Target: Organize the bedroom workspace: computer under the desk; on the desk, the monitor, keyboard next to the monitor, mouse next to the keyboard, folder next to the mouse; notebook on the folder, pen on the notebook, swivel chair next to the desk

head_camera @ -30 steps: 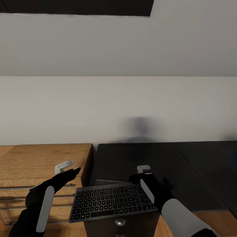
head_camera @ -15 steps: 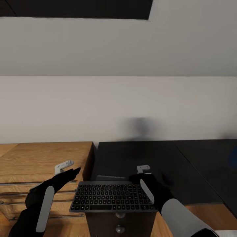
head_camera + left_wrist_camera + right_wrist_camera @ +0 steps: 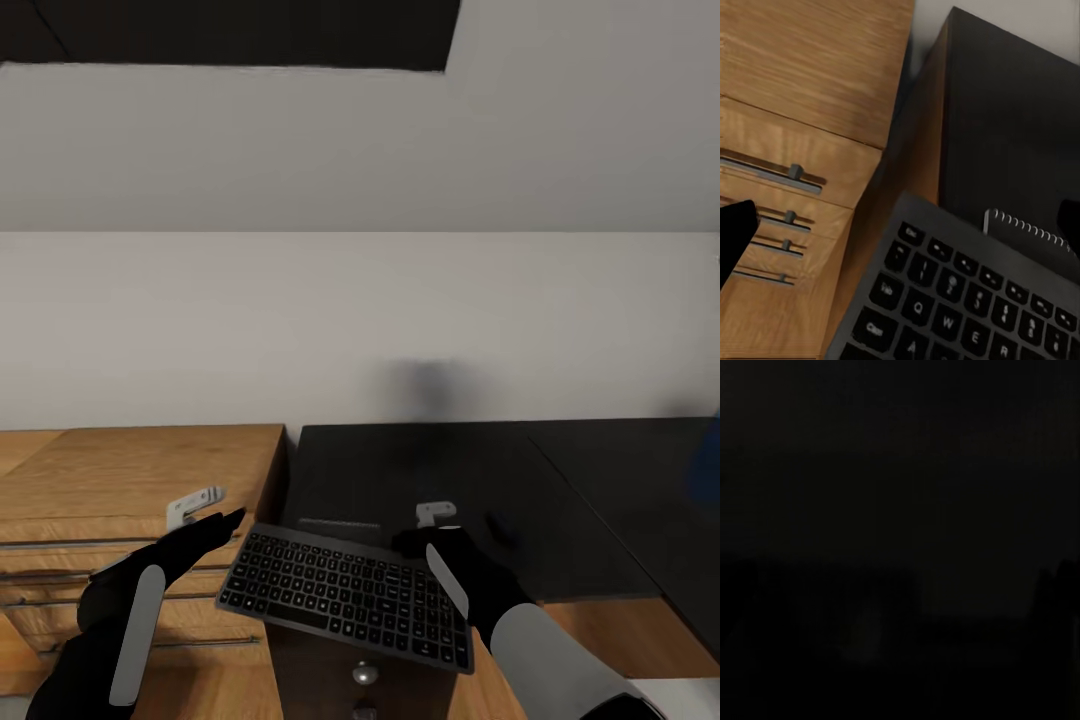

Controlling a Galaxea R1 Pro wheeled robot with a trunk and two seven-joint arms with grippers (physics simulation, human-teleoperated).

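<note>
Step in hand, by my read: keyboard [image 3: 345,598] being carried to the desk [image 3: 560,510], right arm doing the work.

Keyboard sits tilted over the desk's near left corner, its right end lower and toward the robot. Looks lifted, not resting flat, though contact w/ the top can't be ruled out. Partly over the desk front w/ round drawer knobs [image 3: 365,675] below.

Right gripper [image 3: 425,540] at the keyboard's right end, far corner. Fingers hidden behind its own wrist in head view; right wrist cam is black. Jaw state: can't tell. Likely pinching the keyboard edge, but that's inference.

Left gripper [image 3: 215,525] beside the keyboard's left end, apart from it, hanging over the gap by the wood drawer unit [image 3: 140,475]. One dark finger [image 3: 735,232] at the edge of the left wrist view, the other across the frame, nothing between them: jaws spread, empty.

Notebook [image 3: 1027,232], spiral edge showing, lies on the desk just past the keyboard's far edge.

Next move needs: level the keyboard, bring it further onto the black top, clear of the notebook, set it flat before letting go. Monitor not spotted yet, so final placement beside it is open.
</note>
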